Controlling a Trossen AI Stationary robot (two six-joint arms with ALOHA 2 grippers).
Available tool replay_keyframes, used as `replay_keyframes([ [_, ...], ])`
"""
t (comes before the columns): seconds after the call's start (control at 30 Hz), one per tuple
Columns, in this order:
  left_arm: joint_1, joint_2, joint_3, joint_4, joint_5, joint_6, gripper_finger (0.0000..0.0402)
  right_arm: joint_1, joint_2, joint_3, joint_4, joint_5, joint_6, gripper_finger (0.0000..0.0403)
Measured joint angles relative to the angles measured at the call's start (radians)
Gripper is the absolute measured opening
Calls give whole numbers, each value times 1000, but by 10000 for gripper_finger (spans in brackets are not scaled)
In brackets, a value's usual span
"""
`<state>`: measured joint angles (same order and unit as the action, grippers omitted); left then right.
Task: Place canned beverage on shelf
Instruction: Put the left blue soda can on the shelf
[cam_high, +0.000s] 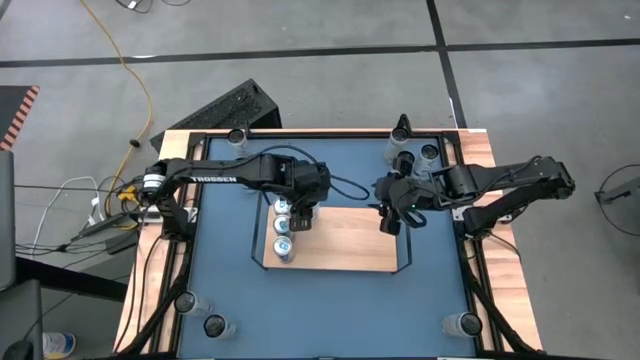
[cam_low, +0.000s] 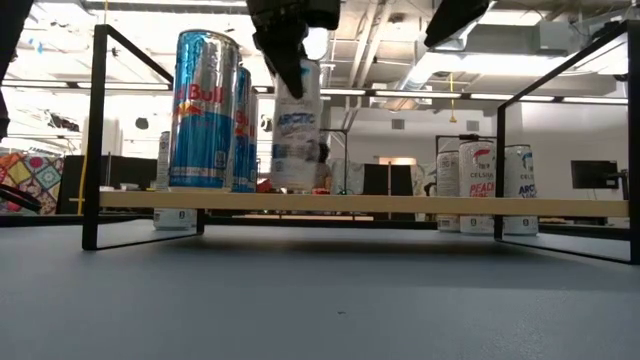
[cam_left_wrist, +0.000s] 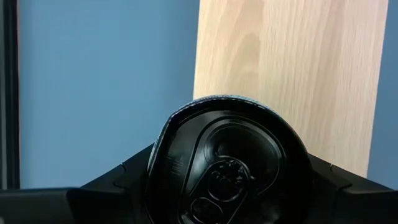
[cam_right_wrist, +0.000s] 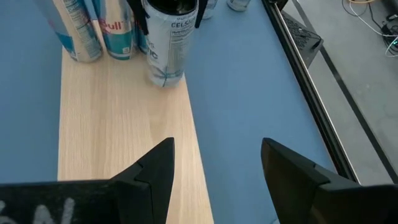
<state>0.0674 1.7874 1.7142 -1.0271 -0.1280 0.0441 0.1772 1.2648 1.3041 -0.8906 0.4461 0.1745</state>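
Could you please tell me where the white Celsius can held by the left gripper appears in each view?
High view: white Celsius can mostly hidden under the left gripper.
Low view: upper centre, above the board.
Left wrist view: dark top fills lower centre.
Right wrist view: top centre.
Shared landmark: light-wood shelf board.

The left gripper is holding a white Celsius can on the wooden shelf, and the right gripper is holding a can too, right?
Not quite. The left gripper does grip the white Celsius can on the shelf, but the right gripper is empty, jaws open, as the right wrist view shows.
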Motion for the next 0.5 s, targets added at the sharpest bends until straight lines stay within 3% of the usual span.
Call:
replay_keyframes([
  [0.5, 7, 0, -18, 53, 8, 9, 242, 26, 0, 0, -7, 0, 1, 219],
])
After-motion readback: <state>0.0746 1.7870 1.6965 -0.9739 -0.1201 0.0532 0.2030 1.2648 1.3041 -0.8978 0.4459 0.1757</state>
